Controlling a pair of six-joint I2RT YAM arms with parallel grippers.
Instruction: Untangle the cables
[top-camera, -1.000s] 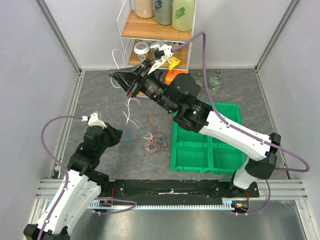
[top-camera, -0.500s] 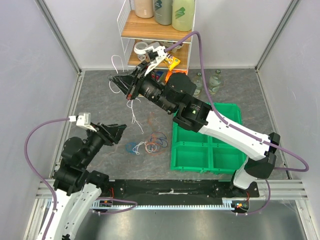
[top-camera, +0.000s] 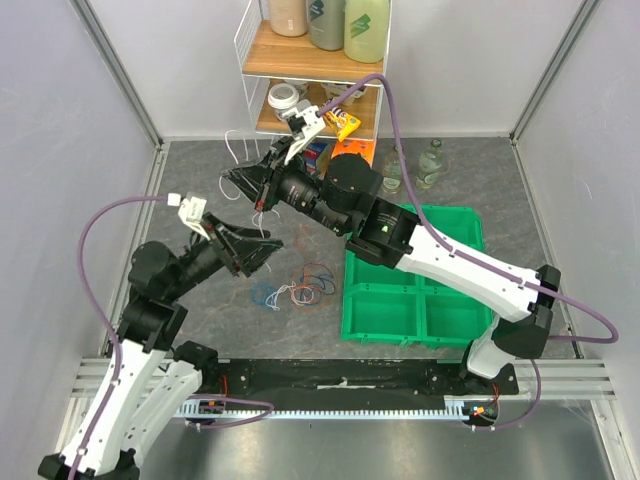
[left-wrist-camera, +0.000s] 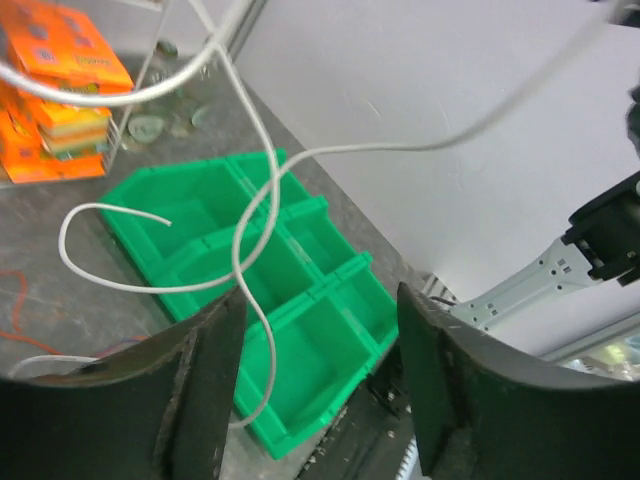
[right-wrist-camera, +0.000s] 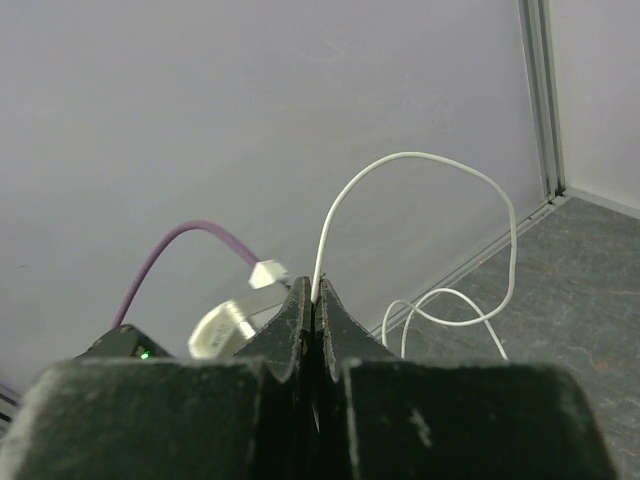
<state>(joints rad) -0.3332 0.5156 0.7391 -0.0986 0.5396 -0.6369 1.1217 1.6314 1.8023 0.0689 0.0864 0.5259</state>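
left hand (top-camera: 262, 248) spread and empty over the bench (top-camera: 200, 190), right hand (top-camera: 235, 180) pressed together on a white cable (right-wrist-camera: 400, 155) farther back, coloured cables (top-camera: 300, 290) tangled near centre, green bin (top-camera: 440, 300) right

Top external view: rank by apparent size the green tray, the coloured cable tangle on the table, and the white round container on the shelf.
1. green tray, clearly largest.
2. coloured cable tangle.
3. white round container, smallest; it sits raised on the shelf, nearer the camera, yet looks smaller.
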